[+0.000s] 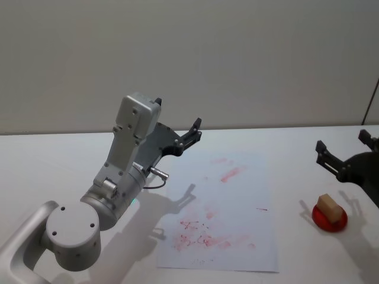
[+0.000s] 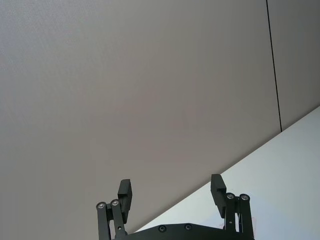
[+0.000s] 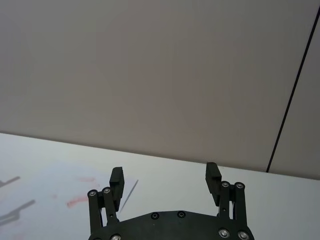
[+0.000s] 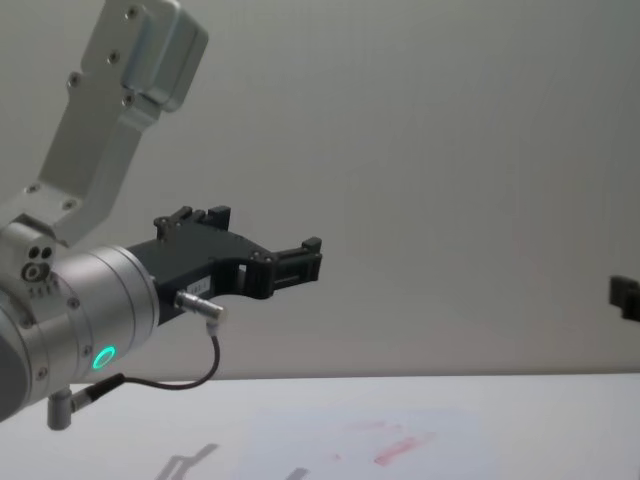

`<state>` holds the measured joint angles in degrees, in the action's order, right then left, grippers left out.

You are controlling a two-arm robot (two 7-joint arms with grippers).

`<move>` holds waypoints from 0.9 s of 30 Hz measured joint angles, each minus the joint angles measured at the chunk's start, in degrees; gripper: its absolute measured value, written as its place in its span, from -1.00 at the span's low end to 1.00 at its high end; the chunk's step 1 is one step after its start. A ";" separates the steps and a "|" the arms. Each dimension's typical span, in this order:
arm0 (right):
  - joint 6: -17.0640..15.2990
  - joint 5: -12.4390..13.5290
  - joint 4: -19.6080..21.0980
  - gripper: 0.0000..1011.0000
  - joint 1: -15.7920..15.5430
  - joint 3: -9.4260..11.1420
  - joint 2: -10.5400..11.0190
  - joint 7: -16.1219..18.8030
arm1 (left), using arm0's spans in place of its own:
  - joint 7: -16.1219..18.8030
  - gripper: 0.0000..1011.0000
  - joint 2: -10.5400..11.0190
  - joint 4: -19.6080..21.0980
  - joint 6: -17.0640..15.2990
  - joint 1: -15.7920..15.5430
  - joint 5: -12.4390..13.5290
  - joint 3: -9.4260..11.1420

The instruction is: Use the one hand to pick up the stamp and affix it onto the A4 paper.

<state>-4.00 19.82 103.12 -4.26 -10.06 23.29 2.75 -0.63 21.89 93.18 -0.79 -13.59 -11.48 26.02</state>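
The stamp (image 1: 330,207), a small tan wooden block, rests on a round red pad (image 1: 324,222) at the table's right. My right gripper (image 1: 343,145) hovers just behind it, open and holding nothing; its fingers (image 3: 212,176) stand wide apart in the right wrist view, and one finger (image 4: 625,296) shows at the chest view's right edge. The A4 paper (image 1: 237,201), white with red smudged marks, lies flat in the middle of the table. My left gripper (image 1: 177,118) is raised over the paper's far left corner, open and empty, its gap (image 2: 171,190) wide.
The big silver left arm (image 1: 118,177), with a green light ring (image 4: 103,357) and a cable, fills the near left. A plain grey wall (image 1: 237,59) stands behind the white table (image 1: 296,148).
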 joint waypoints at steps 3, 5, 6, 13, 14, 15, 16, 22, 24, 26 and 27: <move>-0.73 0.46 0.35 0.98 -0.71 0.42 0.74 0.06 | 0.00 0.98 0.00 0.00 0.00 0.00 0.00 0.00; -1.26 0.69 0.64 0.98 -1.27 0.66 1.24 0.22 | 0.00 0.98 0.00 0.00 0.00 0.00 0.00 0.00; -1.50 0.76 0.75 0.98 -1.49 0.72 1.41 0.32 | 0.00 0.98 0.00 0.00 0.00 0.00 0.00 0.00; -3.25 0.81 1.71 0.98 -3.56 1.10 2.71 0.77 | 0.00 0.98 0.00 0.00 0.00 0.00 0.00 0.00; -3.67 0.69 1.89 0.98 -4.05 1.15 2.99 0.82 | 0.00 0.98 0.00 0.00 0.00 0.00 0.00 0.00; -3.89 0.61 1.99 0.98 -4.23 1.17 3.09 0.84 | 0.00 0.98 0.00 0.00 0.00 0.00 0.00 0.00; -4.24 0.44 2.16 0.98 -4.73 1.23 3.38 0.85 | 0.00 0.98 0.00 0.00 0.00 0.00 0.00 0.00; -5.62 -0.52 2.62 0.98 -6.37 1.34 4.25 0.79 | 0.00 0.98 0.00 0.00 0.00 0.00 0.00 0.00; -5.95 -0.80 2.70 0.98 -6.79 1.36 4.47 0.68 | 0.00 0.98 0.00 0.00 0.00 0.00 0.00 0.00; -6.63 -1.43 2.73 0.98 -7.36 1.38 4.74 0.52 | 0.00 0.98 0.00 0.00 0.00 0.00 0.00 0.00; -6.84 -1.65 2.73 0.98 -7.47 1.38 4.79 0.51 | 0.00 0.98 0.00 0.00 0.00 0.00 0.00 0.00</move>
<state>-10.84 18.17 105.85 -11.73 -8.68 28.08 3.26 -0.63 21.89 93.18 -0.79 -13.59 -11.48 26.02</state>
